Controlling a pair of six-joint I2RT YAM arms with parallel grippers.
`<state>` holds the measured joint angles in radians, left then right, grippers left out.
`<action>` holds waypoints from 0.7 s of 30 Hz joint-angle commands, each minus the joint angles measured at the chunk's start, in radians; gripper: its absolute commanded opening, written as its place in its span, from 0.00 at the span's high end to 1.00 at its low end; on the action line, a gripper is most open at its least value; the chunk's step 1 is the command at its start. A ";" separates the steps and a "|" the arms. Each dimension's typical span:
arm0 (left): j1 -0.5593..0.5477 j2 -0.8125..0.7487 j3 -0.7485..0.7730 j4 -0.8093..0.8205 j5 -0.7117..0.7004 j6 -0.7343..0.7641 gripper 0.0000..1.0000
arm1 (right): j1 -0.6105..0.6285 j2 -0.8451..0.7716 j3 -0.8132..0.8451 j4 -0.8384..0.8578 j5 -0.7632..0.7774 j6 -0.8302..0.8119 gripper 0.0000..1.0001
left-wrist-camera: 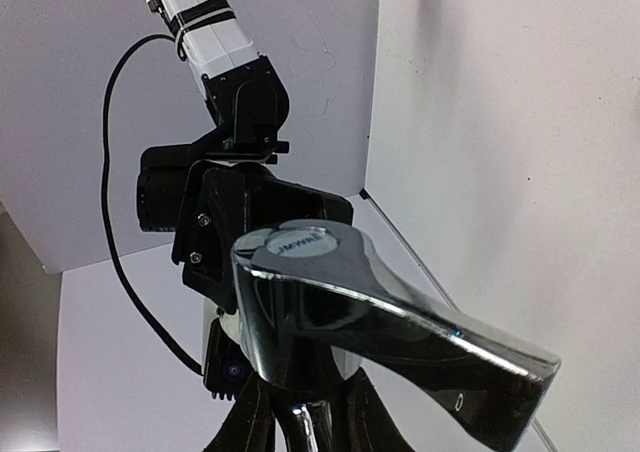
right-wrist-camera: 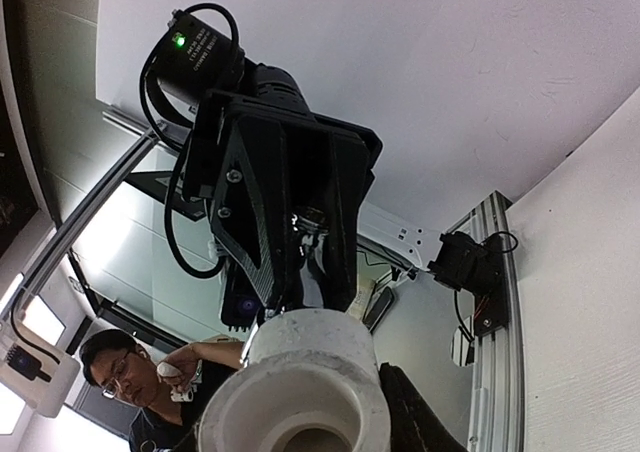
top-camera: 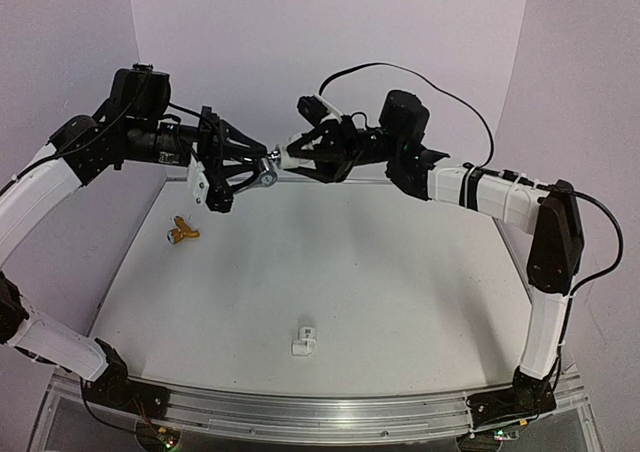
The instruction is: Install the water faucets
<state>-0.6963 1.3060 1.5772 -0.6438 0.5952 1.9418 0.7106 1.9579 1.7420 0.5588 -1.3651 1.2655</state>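
Two arms meet mid-air over the table's far edge. Top view: left gripper is clamped on the silver faucet, right gripper opens around a white pipe fitting, both close together. Only the top view shows the brass faucet lying at table's left & a second white fitting nr the front. Left wrist cam: mirror-smooth curved chrome. Right wrist cam: matte round plastic mouth.

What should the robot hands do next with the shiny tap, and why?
Probably re-grip the white fitting with the right gripper and turn it further onto the end of the silver faucet. The left gripper holds that faucet in the air, and the fitting already sits on its tip, seemingly not screwed tight yet.
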 commanded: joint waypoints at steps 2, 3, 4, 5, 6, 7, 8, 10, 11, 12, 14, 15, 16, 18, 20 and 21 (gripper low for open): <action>-0.014 -0.072 0.031 -0.115 0.115 0.084 1.00 | -0.070 -0.154 -0.122 0.024 0.152 -0.010 0.13; -0.013 -0.080 0.026 -0.036 0.142 -0.113 1.00 | -0.079 -0.193 -0.165 0.016 0.164 -0.053 0.03; -0.012 -0.091 -0.013 0.084 0.153 -0.348 1.00 | -0.097 -0.237 -0.204 0.008 0.180 -0.117 0.02; -0.009 -0.099 -0.047 0.209 0.142 -0.508 1.00 | -0.113 -0.266 -0.254 0.000 0.197 -0.180 0.02; -0.006 -0.101 -0.097 0.330 0.124 -0.645 1.00 | -0.129 -0.308 -0.298 -0.019 0.215 -0.258 0.02; -0.002 -0.098 -0.135 0.406 0.104 -0.835 1.00 | -0.134 -0.350 -0.324 -0.078 0.236 -0.365 0.02; 0.002 -0.090 -0.153 0.475 0.083 -0.992 1.00 | -0.137 -0.385 -0.335 -0.170 0.266 -0.499 0.02; 0.006 -0.065 -0.148 0.531 0.056 -1.275 1.00 | -0.131 -0.436 -0.342 -0.377 0.341 -0.779 0.02; 0.009 -0.052 -0.142 0.539 0.042 -1.438 1.00 | -0.129 -0.457 -0.347 -0.429 0.364 -0.855 0.02; 0.011 -0.048 -0.145 0.542 0.022 -1.589 1.00 | -0.129 -0.476 -0.357 -0.446 0.368 -0.945 0.02; 0.013 -0.046 -0.170 0.548 0.017 -1.843 1.00 | -0.129 -0.499 -0.362 -0.486 0.359 -1.068 0.02; 0.014 -0.050 -0.190 0.560 0.023 -1.979 1.00 | -0.129 -0.503 -0.359 -0.500 0.347 -1.118 0.02; 0.015 -0.051 -0.215 0.585 0.074 -2.090 1.00 | -0.129 -0.500 -0.352 -0.519 0.330 -1.154 0.02; 0.015 -0.043 -0.253 0.641 0.207 -2.282 1.00 | -0.125 -0.493 -0.350 -0.525 0.307 -1.201 0.02; 0.015 -0.038 -0.294 0.736 0.247 -2.419 1.00 | -0.107 -0.488 -0.356 -0.509 0.320 -1.221 0.02; 0.014 -0.038 -0.313 0.762 0.252 -2.463 1.00 | -0.095 -0.483 -0.357 -0.502 0.333 -1.230 0.02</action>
<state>-0.6797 1.2705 1.3123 -0.1199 0.7169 -0.0167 0.5878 1.4532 1.3910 0.0968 -1.0553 0.2228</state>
